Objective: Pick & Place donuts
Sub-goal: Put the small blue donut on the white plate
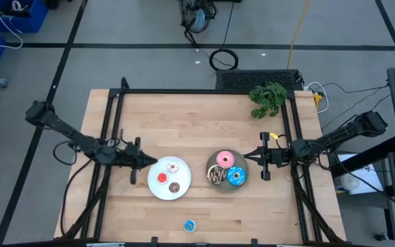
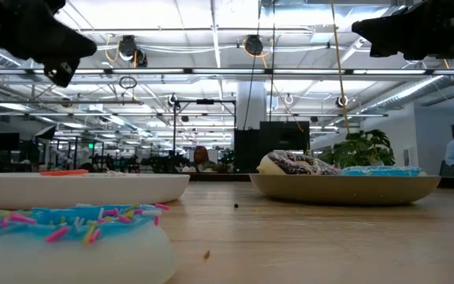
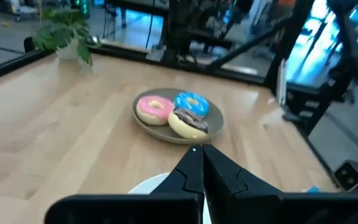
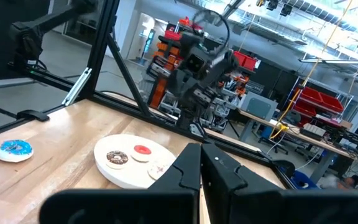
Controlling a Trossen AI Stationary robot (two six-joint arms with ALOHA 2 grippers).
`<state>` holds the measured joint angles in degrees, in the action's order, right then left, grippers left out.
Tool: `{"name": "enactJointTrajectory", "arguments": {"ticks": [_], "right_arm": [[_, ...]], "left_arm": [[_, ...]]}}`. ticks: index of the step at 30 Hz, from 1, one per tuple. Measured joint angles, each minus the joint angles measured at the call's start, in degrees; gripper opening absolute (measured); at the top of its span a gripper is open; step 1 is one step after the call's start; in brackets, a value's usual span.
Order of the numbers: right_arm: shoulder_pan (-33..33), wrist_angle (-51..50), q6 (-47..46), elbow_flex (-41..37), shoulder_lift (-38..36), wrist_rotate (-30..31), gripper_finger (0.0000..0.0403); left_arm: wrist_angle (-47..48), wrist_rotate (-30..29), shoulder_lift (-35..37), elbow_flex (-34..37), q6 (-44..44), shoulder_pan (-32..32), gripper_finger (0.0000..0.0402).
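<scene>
Donuts sit in three spots. Nearest you, the tiny blue donut point(image 1: 189, 225) lies alone on the table point(image 1: 184, 116) at 6 o'clock of the white plate point(image 1: 158, 191); the low view fills its near corner with it. The white plate carries three tiny donuts: red point(image 1: 162, 178), brown point(image 1: 174, 187), white-pink point(image 1: 173, 167). The grey plate point(image 1: 217, 185), at its 3 o'clock, holds the pink point(image 1: 224, 160), blue streaked point(image 1: 236, 176) and brown streaked point(image 1: 216, 175) ones. The left gripper point(image 1: 151, 162) and right gripper point(image 1: 248, 156) have fingers together, as your wrist views show.
</scene>
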<state>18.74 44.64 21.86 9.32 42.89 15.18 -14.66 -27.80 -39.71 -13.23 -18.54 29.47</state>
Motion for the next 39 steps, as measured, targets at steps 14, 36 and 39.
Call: {"name": "enactJointTrajectory", "arguments": {"ticks": [14, 36, 39], "right_arm": [[0.0, -0.8, -1.6, 0.0, 0.0, -0.1, 0.0], [0.0, -0.3, -1.2, 0.0, 0.0, -0.2, 0.0], [0.0, -0.3, -1.2, 0.0, 0.0, -0.1, 0.0]], "left_arm": [[11.2, -2.3, -43.2, -32.5, 1.7, 6.4, 0.0004], [8.3, 2.4, -66.7, -49.2, 1.4, 8.2, 0.0015], [8.9, 3.1, -66.8, -49.2, -1.6, 7.4, 0.0004]]}}
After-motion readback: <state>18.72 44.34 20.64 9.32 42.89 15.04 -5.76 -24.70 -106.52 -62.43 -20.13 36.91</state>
